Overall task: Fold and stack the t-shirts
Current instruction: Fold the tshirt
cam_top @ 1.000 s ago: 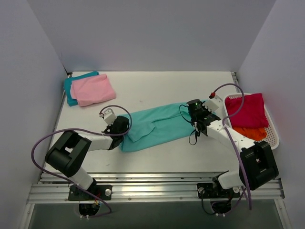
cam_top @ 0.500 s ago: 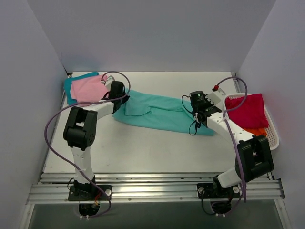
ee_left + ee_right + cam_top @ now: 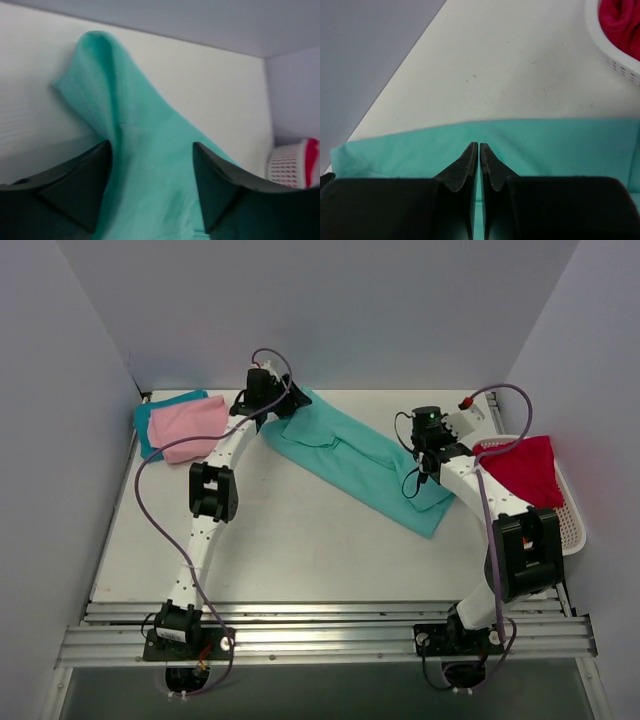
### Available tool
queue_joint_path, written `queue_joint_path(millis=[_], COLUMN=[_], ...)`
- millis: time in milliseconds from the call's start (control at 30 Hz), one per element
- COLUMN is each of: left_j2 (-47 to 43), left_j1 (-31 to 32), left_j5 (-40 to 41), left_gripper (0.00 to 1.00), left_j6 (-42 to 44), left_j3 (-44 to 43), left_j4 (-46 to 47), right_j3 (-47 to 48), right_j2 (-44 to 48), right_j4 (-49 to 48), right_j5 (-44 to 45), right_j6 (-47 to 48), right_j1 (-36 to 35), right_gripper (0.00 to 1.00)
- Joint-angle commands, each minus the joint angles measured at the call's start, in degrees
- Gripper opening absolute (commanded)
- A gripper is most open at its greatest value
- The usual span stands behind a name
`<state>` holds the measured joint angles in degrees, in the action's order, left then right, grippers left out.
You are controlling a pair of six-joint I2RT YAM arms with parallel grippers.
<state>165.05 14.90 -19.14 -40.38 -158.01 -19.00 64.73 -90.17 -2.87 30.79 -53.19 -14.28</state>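
The mint green t-shirt (image 3: 350,455) lies as a long folded band, slanting from the far left of the table toward the right. My left gripper (image 3: 285,405) is at its far end by the back wall. It stands open, with the cloth (image 3: 125,100) lying loose between the wide-spread fingers (image 3: 151,150). My right gripper (image 3: 428,468) is shut on the shirt's other end. In the right wrist view its fingertips (image 3: 479,145) are pressed together over the mint cloth (image 3: 560,140). A folded pale pink t-shirt (image 3: 195,427) rests on a teal blue one (image 3: 150,420) at the far left.
A white basket (image 3: 570,520) at the right edge holds a crimson t-shirt (image 3: 520,470). It also shows in the right wrist view as basket (image 3: 615,55) and crimson cloth (image 3: 620,20). Walls close in the table at the back and both sides.
My left arm swept from the near left to the back wall, dragging the shirt's end along, then opened. The right gripper moved a little farther back. The shirt swung into a diagonal.
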Motion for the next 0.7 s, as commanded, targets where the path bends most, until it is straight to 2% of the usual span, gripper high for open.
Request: queue_joint_path(millis=[0,33,67,133,167,267,333,400,433,467,500,567,633,667], left_j2=[-1.13,-1.75,-2.45,-3.77,-7.17,-17.37,-26.56,-33.01,-39.39,-42.50,-45.49,-52.79,-59.28,-61.32], left_j1=[-2.06,-2.15,-2.33,-3.03,-3.29,-5.13,-7.15,-8.65,-9.79,-10.15,-10.41,-10.76,-10.33,-8.76], left_j5=[-21.87,-27.04,-28.49,-29.03,-28.51,-24.29,-20.87,-13.67,-10.52,-2.91,0.90,9.24,9.99,10.52], left_gripper=[0.82,0.89,0.94,0.94,0.94,0.94,0.94,0.94,0.94,0.94,0.94,0.94,0.94,0.94], left_j6=[-9.77,-15.29,-17.60,-20.25,-20.52,-18.86,-14.84,-9.05,-6.75,-4.21,0.26,2.75,3.55,3.47], left_j3=[9.22,11.57,12.63,13.78,15.70,26.42,34.82,40.56,45.55,48.04,50.33,55.78,60.43,66.37], left_j4=[32.80,40.11,44.80,51.06,53.35,59.16,58.21,54.62,52.43,50.31,46.55,42.23,39.93,39.84], right_j3=[0.93,0.40,-0.21,-1.96,-2.58,-3.73,-4.43,-5.22,-5.84,-6.10,-6.37,-7.33,-8.12,-8.82], right_j2=[-1.06,-1.06,-1.06,-0.88,-0.80,-0.71,0.17,1.57,2.10,3.15,3.59,5.34,6.58,7.63], right_j4=[-4.50,-5.90,-8.18,-10.30,-11.53,-12.42,-11.98,-11.98,-11.72,-11.54,-11.37,-11.01,-10.66,-10.49], right_j5=[-1.60,-2.39,-2.66,-3.10,-3.10,-3.36,-3.10,-2.14,-2.05,-1.52,-1.34,-0.99,-0.64,-0.55], right_j6=[1.42,1.68,2.21,3.09,3.18,3.79,4.32,4.76,4.76,4.85,5.02,4.85,4.50,4.32], right_j1=[-0.74,-1.01,-1.53,-1.97,-2.32,-2.50,-2.77,-3.03,-3.12,-3.12,-3.21,-3.38,-3.82,-3.82], right_gripper=[0.03,0.03,0.03,0.03,0.03,0.03,0.03,0.03,0.03,0.03,0.03,0.03,0.04,0.04])
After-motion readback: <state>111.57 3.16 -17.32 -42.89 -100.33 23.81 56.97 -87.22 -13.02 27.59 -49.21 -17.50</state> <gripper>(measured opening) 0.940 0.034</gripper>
